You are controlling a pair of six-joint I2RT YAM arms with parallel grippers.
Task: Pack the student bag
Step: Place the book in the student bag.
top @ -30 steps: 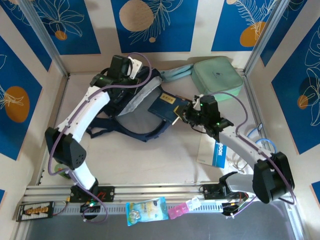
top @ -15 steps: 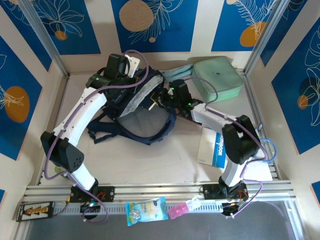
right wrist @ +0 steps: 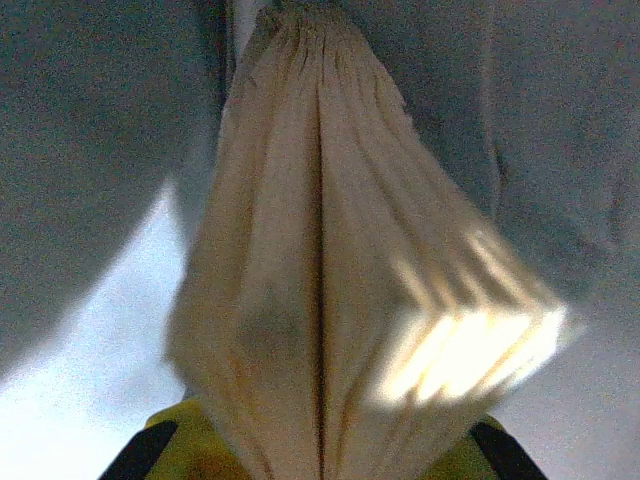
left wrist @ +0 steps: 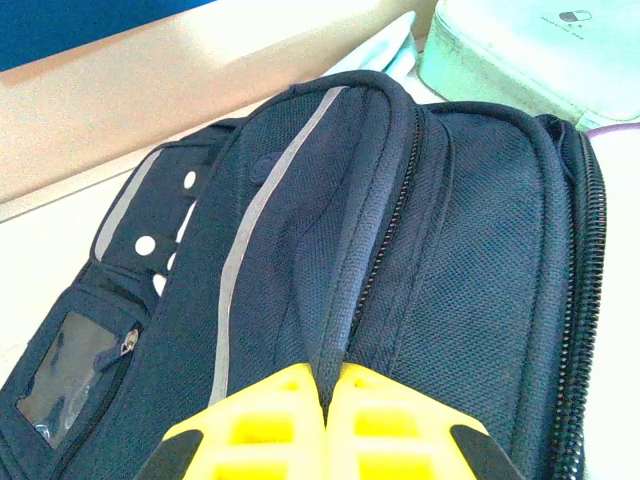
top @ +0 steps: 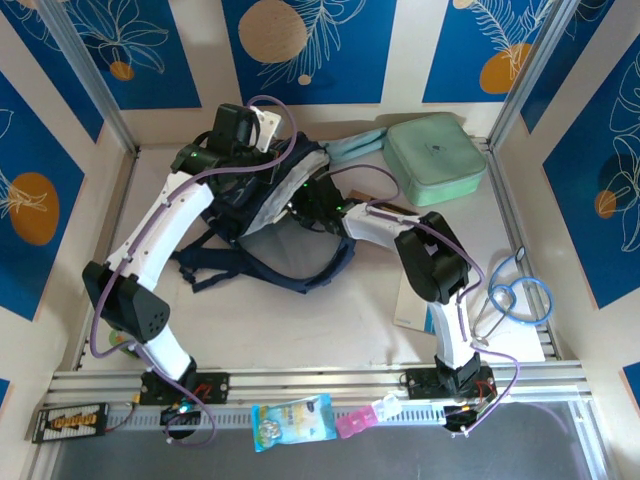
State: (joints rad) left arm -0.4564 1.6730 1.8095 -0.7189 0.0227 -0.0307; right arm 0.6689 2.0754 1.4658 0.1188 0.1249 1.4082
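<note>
Since a second ago the right arm has swung left from the open table, and the right gripper (top: 306, 205) has gone from in front of the bag into its mouth, taking the dark-covered book with it. The left arm has barely shifted.

The large dark navy fabric student bag (top: 318, 272) lies at the back left of the pale table (top: 330, 320), its shoulder straps spilling to the near left. Its mouth gapes to the right, toward the right arm. As far as the overhead view tells, its long axis runs from far to near, leaning slightly right.

The left gripper (top: 268, 150) sits at the far end of the bag. In the left wrist view its yellow fingers (left wrist: 260, 425) are clenched on a raised fold of navy cloth. The student bag (left wrist: 470, 250) stretches away from them, with the thin pale stripe and the zips running lengthwise toward the back wall.

In the right wrist view the right gripper (right wrist: 320, 445) clamps the thick cream-paged book (right wrist: 320, 250) by its near end. The pages fan away from the camera, with grey lining on both sides.

The mint green square zip case (top: 435, 155) rests at the far right, just beyond the bag's far end (left wrist: 530, 45).
</note>
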